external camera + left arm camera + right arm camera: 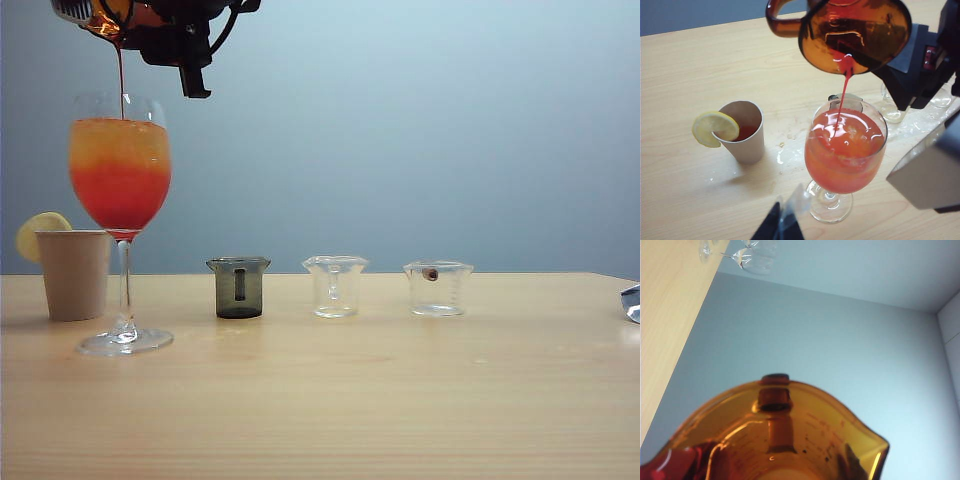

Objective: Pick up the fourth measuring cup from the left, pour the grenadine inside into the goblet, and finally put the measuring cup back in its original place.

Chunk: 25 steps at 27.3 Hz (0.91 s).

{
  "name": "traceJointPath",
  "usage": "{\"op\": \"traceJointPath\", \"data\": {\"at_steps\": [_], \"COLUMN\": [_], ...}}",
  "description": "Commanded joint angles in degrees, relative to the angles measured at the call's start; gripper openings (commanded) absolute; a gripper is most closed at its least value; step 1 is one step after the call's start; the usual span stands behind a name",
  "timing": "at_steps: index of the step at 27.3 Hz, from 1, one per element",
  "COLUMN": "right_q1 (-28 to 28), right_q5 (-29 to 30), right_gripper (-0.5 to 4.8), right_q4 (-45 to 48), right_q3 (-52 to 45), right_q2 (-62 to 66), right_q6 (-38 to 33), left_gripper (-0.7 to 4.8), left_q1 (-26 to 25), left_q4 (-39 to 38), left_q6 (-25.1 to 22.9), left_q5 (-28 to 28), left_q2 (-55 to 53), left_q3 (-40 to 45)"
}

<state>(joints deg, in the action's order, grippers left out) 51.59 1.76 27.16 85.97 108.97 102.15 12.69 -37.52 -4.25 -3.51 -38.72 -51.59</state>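
My right gripper [160,30] is up at the top left, shut on the fourth measuring cup [108,18], a translucent red-orange cup. The cup is tipped steeply over the goblet [120,180]. A thin stream of grenadine [121,80] runs from its spout into the glass. The goblet holds a drink that is yellow on top and red below. In the left wrist view the cup [855,35] hangs over the goblet [845,150] and the stream [844,95] lands in the drink. The lower part of the right wrist view is filled by the cup [775,440]. My left gripper [782,225] hovers shut high above the table, holding nothing.
A tan paper cup [75,272] with a lemon slice stands left of the goblet. To its right stand a dark-grey cup [238,287] and two clear cups [335,285] [438,288]. Wet spills [790,155] lie beside the goblet. A grey object [632,300] shows at the table's right edge.
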Motion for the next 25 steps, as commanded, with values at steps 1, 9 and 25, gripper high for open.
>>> {"op": "traceJointPath", "data": {"at_steps": [1,9,25], "right_q1": [0.13,0.15,0.24], "right_q5": [0.33,0.98,0.92], "right_gripper": [1.47,1.46,1.25], "right_q4": [1.88,1.95,2.93], "right_q3": [0.37,0.35,0.35], "right_q2": [-0.48,-0.48,-0.48], "right_q6": [1.29,4.39,3.32], "left_gripper": [-0.04,-0.04,-0.04], "left_q1": [0.02,0.02,0.02], "left_q4": [0.33,0.35,0.35], "left_q6": [0.09,0.09,0.09], "left_q5": [-0.24,-0.24,-0.24], "left_q2": [0.11,0.11,0.11], "left_q3": [-0.13,-0.13,-0.13]}}
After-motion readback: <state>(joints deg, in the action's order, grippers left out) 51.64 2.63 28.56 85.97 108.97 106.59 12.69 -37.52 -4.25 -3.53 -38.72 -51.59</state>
